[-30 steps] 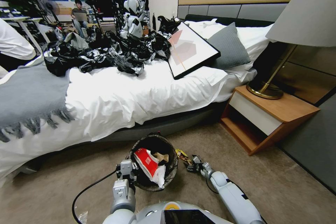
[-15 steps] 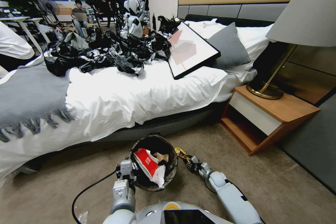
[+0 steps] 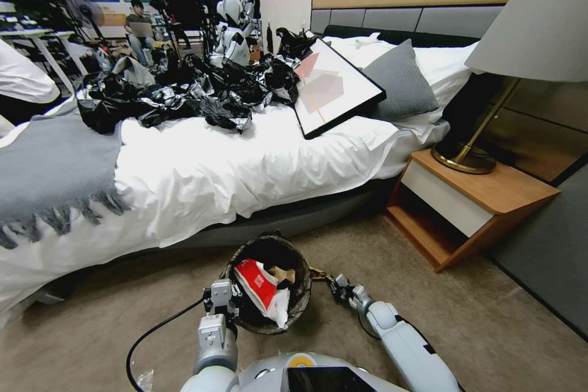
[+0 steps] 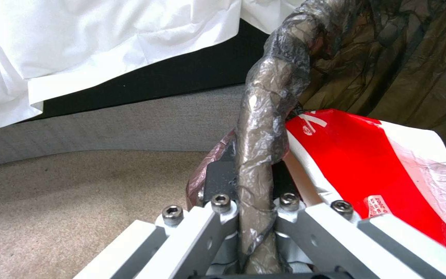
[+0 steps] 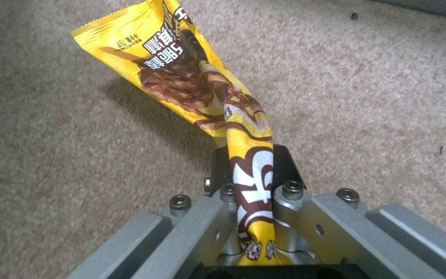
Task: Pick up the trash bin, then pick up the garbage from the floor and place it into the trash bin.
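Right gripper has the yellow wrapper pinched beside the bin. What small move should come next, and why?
Probably carry it sideways over the trash bin opening. The right gripper pinches the yellow wrapper just outside the rim, off the carpet, and the left gripper grips the lined rim.

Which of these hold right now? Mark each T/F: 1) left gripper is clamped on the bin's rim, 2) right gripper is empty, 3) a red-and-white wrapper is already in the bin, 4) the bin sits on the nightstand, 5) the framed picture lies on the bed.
1) True. The left gripper is shut on the bag-covered rim of the trash bin.
2) False. The right gripper pinches a yellow snack wrapper.
3) True. A red-and-white wrapper lies inside the bin.
4) False. The bin is down by the carpet in front of the bed; the nightstand carries a lamp.
5) True. The framed picture leans on the bed against a grey pillow.
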